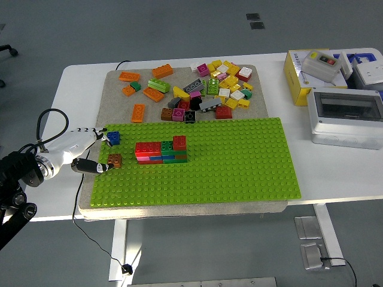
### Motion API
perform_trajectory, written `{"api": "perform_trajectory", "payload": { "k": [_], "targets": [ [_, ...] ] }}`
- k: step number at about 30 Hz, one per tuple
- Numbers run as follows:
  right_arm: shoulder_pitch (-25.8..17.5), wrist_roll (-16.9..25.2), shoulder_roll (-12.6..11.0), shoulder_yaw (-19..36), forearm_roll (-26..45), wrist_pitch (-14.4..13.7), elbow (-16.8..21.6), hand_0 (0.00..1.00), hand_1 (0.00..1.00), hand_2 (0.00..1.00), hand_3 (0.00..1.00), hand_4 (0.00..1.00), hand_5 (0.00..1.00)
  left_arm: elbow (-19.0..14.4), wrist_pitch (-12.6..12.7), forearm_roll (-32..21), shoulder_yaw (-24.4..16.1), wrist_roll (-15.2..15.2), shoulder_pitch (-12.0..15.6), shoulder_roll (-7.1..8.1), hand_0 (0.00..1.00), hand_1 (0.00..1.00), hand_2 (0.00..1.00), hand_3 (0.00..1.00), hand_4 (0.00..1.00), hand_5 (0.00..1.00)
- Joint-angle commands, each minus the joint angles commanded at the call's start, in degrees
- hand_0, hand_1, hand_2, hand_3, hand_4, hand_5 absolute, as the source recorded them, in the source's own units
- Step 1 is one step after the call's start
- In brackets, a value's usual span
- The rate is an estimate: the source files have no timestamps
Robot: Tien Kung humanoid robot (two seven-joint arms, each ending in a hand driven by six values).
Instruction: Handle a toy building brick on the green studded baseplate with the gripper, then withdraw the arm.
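The left hand (pixel 90 149) is seen at the left edge of the green studded baseplate (pixel 239 161), its fingers spread apart and nothing held in them. The brown brick (pixel 115 159) sits on the baseplate's left part, with the thumb tip touching or just beside its left side. The blue brick (pixel 113 138) lies just above it, at the upper fingertips (pixel 103 135). A stacked block of red, green and blue bricks (pixel 161 151) stands to the right.

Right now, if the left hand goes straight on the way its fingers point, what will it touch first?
Probably the blue brick, just ahead of the left hand's upper fingers; the brown brick lies before the thumb. Height is unclear.
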Motion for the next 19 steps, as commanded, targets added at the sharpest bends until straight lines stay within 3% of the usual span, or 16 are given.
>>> {"api": "perform_trajectory", "payload": {
  "k": [10, 19],
  "targets": [
    [0.1, 0.2, 0.0, -0.3, 0.3, 0.0, 0.0, 0.705, 0.643, 0.463, 0.739, 0.585, 0.998, 2.1, 0.4, 0.3, 1.0, -0.2, -0.8, -0.87, 0.998, 0.998, 0.998, 0.730, 0.802, 0.421],
    [0.1, 0.2, -0.1, -0.5, 0.4, 0.0, 0.0, 0.705, 0.643, 0.462, 0.737, 0.585, 0.998, 4.7, 2.4, 3.3, 2.5, -1.5, -2.1, -2.60, 0.998, 0.998, 0.998, 0.731, 0.802, 0.420]
  ]
}}
